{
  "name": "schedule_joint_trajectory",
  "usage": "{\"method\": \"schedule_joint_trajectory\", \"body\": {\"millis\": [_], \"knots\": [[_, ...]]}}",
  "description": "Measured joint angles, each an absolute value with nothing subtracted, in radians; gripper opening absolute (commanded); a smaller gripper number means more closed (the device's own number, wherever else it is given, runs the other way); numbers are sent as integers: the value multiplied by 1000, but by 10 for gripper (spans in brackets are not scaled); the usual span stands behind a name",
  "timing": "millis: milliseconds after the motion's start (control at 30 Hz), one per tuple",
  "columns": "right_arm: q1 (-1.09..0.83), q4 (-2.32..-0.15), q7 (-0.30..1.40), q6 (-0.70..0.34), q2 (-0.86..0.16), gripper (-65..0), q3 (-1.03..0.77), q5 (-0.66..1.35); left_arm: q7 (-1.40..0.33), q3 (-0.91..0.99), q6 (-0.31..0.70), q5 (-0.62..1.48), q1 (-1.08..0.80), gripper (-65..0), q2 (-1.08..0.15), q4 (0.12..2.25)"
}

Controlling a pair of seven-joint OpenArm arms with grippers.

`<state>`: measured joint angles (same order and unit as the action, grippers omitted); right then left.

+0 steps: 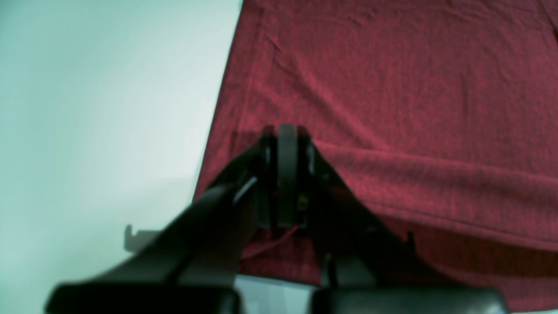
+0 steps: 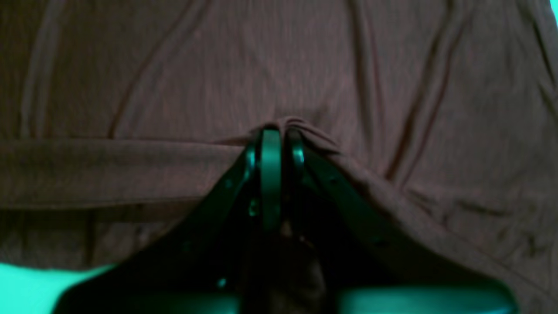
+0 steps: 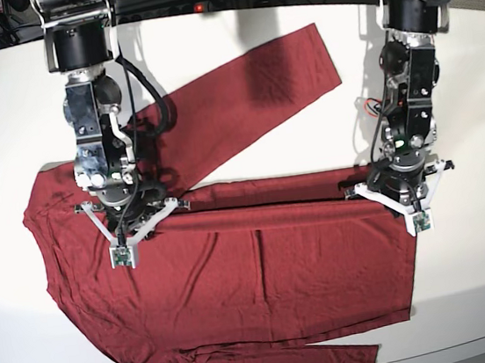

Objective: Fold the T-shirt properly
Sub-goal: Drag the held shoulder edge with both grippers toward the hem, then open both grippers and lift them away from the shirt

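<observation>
- T-shirt (image 3: pixel 254 277): dark red, long-sleeved, spread on a white table (image 3: pixel 480 241). Body lies wide across the middle of the base view; one sleeve runs up and away toward the far edge, the other lies along the near edge at the bottom.
- A folded edge crosses the shirt from side to side, level with both grippers. Fabric below it is wrinkled, with a faint centre crease.
- Left gripper (image 3: pixel 400 187): on the base view's right, pointing down at the shirt's side edge where the fold line ends.
- Left wrist view: the left gripper's (image 1: pixel 285 131) jaws are pressed together, tips on the red cloth just inside its edge. A raised ridge of fabric runs off to the right from the tips. Whether cloth is pinched between them cannot be told; the view is blurred.
- Right gripper (image 3: pixel 131 215): on the base view's left, down on the fold line near the shoulder area.
- Right wrist view: the right gripper (image 2: pixel 272 131) sits with jaws close, a small hump of cloth bunched at the tips and draped over one jaw. Clamped or just parted cannot be told.
- White table shows bare left of the cloth in the left wrist view.
</observation>
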<state>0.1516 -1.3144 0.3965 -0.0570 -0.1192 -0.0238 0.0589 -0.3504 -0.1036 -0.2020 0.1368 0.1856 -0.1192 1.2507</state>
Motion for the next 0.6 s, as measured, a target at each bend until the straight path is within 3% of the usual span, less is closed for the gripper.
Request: {"method": "schedule_joint_trajectory", "body": {"millis": [67,133,367,600], "knots": [[152,-1314,327,-57,-120,-385,-24,58,-350,-104,-202,136,186,-650,-119,1251],[162,-1314,309,-57,-120,-342,-24,56,-350,-104,-202,137,186,-650,-119,1251],[194,-1314,312,-57,-120,-341,-24,3,-349,-104,-202,136,186,-650,-119,1251],[190,-1314,417,-57,-120,-342,-24,3,-313,-104,-202,136,208,-650,-120,1251]]}}
